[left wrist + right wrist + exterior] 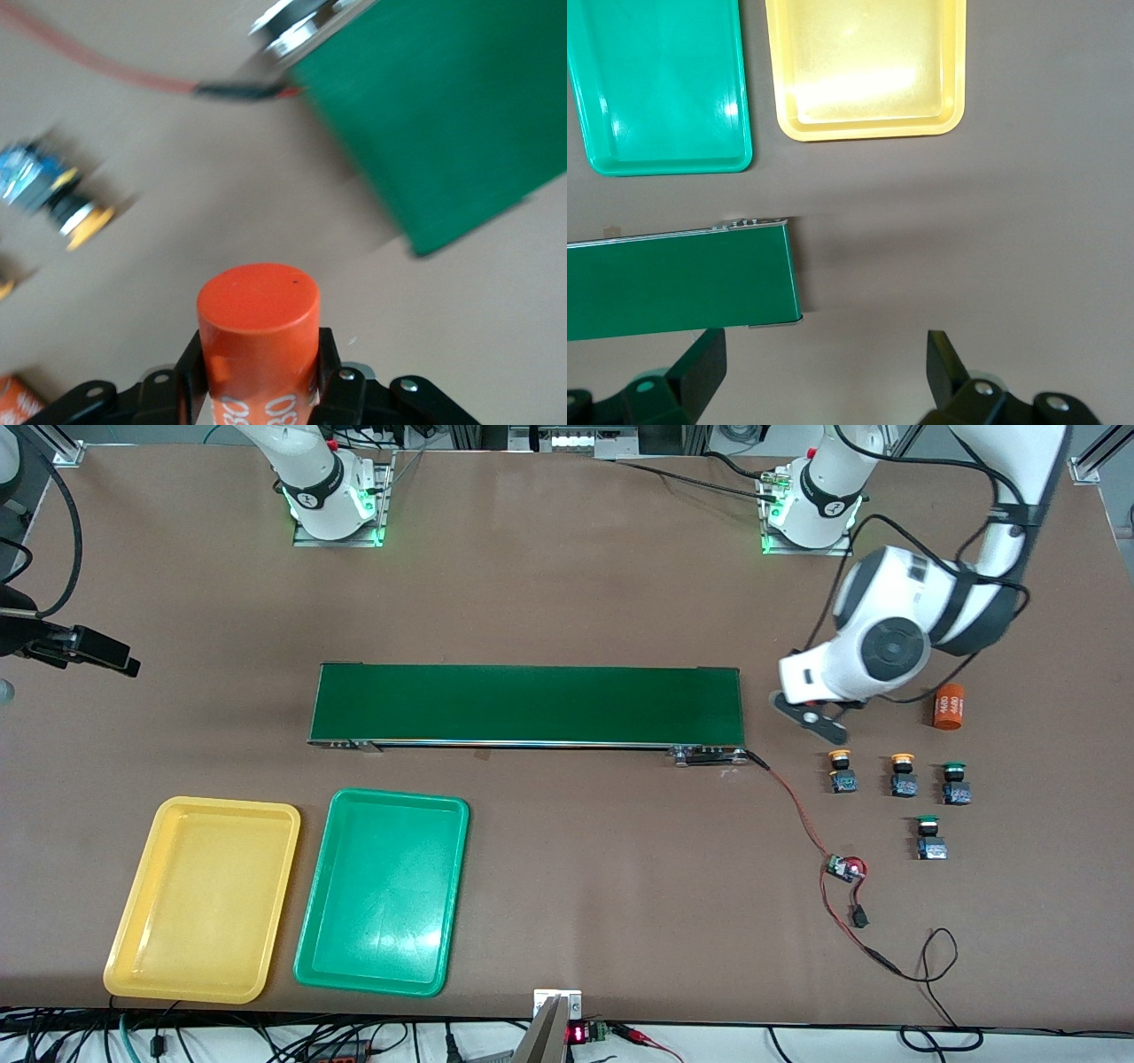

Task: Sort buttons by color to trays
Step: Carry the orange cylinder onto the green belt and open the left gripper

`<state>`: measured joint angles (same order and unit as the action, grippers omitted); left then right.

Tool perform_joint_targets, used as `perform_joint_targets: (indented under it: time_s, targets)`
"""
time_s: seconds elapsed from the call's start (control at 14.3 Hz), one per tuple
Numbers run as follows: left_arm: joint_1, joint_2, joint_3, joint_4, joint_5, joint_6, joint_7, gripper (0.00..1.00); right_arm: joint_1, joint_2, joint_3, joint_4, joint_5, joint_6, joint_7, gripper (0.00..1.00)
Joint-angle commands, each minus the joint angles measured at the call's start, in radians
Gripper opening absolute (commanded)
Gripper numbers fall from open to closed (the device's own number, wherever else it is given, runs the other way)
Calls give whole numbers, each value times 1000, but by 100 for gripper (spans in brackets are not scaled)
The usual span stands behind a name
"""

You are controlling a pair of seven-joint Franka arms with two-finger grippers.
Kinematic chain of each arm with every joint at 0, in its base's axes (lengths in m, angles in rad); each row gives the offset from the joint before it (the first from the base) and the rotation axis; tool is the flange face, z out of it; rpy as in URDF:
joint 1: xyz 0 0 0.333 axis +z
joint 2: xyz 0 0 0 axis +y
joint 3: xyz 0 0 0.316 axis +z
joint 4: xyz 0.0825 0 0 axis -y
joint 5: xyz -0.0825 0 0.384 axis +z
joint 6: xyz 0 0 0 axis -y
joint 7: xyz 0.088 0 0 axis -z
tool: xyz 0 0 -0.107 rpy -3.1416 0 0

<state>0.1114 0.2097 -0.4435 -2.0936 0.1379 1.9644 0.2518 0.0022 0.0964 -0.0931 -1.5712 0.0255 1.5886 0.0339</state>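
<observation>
No button had been sorted: all four buttons (895, 779) lay near the left gripper (259, 381), whose fingers (193, 372) clamped an orange cylinder (257, 336). Both trays (868, 71) lay empty, well apart from the spread right gripper (824, 372).

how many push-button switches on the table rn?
4. Yellow-capped push-button switches and a green-capped one stand in a row near the conveyor's left-arm end; another green-capped one sits nearer the camera. None visibly hidden.
</observation>
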Motion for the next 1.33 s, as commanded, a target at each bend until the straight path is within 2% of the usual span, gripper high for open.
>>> perform_joint_targets:
  time_s: [0.0, 0.21, 0.56, 0.7, 0.77, 0.84, 0.91, 1.19, 1.26]
  targets:
    - [2, 88, -88, 41, 16, 49, 55, 24, -1, 5, -2, 16, 14, -10, -12, 100]
    - [-67, 137, -98, 46, 16, 137, 165, 23, -1, 5, -2, 16, 14, -10, -12, 100]
    - [-99, 224, -98, 70, 25, 292, 476, 22, -4, 6, -2, 16, 14, -9, -12, 100]
    - [-121, 231, -98, 69, 102, 295, 483, 23, -4, 6, -2, 16, 14, -9, -12, 100]
    - [-124, 231, -98, 69, 127, 291, 483, 33, -4, 9, -2, 16, 14, -9, -12, 100]
    - [-124, 232, -98, 69, 132, 291, 486, 81, -4, 9, -2, 16, 14, -7, -12, 100]
    - [-125, 231, -98, 69, 132, 289, 486, 100, -4, 9, -2, 16, 14, -9, -12, 100]
    - [-110, 209, -103, 84, 132, 277, 480, 100, -4, 9, -2, 16, 14, -7, -12, 100]
    - [-105, 195, -101, 105, 131, 217, 474, 100, -4, 9, -2, 17, 14, -7, -12, 100]
